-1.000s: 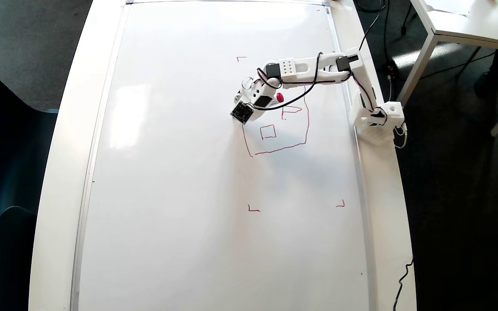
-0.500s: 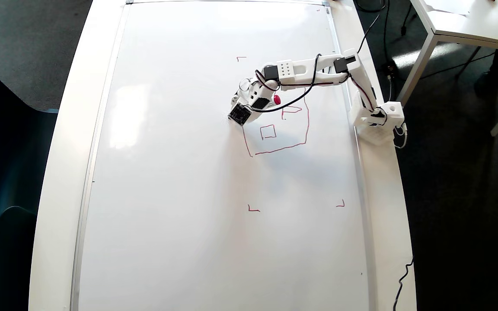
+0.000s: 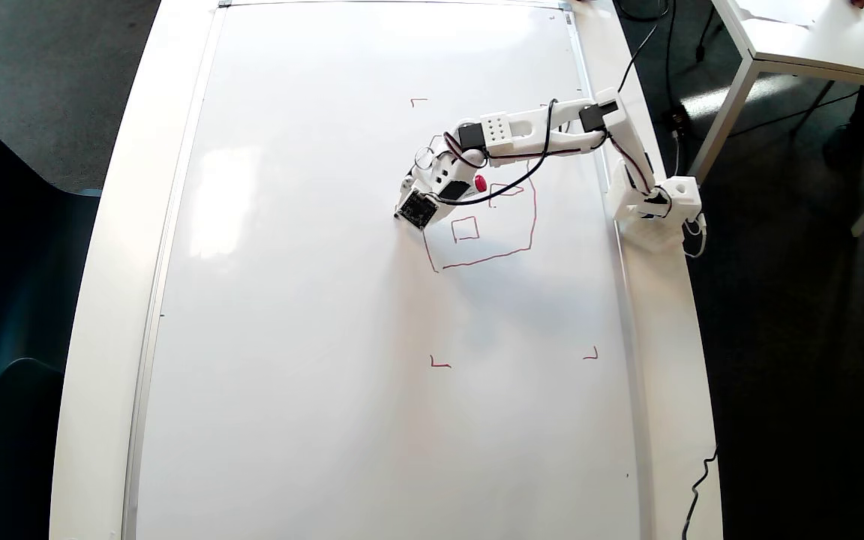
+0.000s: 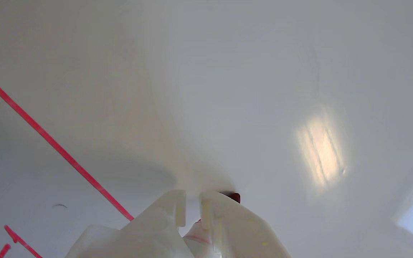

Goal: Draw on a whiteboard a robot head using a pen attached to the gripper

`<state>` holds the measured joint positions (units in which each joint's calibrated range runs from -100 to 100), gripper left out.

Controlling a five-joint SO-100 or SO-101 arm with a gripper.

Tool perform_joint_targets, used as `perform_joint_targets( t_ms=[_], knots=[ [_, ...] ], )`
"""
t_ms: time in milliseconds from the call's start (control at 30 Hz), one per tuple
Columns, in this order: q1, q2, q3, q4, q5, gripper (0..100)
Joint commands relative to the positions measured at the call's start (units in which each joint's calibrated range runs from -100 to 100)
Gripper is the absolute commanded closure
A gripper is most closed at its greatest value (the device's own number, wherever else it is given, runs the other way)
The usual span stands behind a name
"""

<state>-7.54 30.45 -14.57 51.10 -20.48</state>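
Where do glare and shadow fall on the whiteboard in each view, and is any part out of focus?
Overhead view: a soft bright patch of glare lies on the whiteboard at its left, a faint grey shadow spreads below the robot head; lines stay sharp. Wrist view: a warm light spot sits at the right, a dull shadow lies left of the gripper, whose near fingers look soft; the pen tip barely shows.

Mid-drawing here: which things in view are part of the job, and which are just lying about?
Job:
whiteboard
robot head, unfinished red outline
pen, in the gripper

Lying about:
second table, top right in the overhead view
loose black cable, bottom right
dark chair, left
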Motion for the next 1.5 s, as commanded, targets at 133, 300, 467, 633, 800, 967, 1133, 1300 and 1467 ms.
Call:
perform_joint_targets(
  t_ms=[133,300,467,633,800,967,1133,1300,1467],
  knots=[
    [-1.48,0.11,-1.00,0.42,-0.28,99],
    [-1.70,0.11,-0.36,-4.62,-0.11,99],
    [-1.70,0.20,-0.27,-5.49,0.05,99],
    [-1.78,1.96,-1.00,-8.79,0.15,99],
    [-1.63,2.96,-2.81,-9.83,1.12,99],
    [0.36,2.96,-2.54,-11.05,1.82,99],
    [1.91,2.88,-2.45,-11.05,1.76,99],
    [4.04,2.63,-2.27,-10.26,1.76,99],
    [5.44,2.29,-1.81,-10.09,1.76,99]
  ],
)
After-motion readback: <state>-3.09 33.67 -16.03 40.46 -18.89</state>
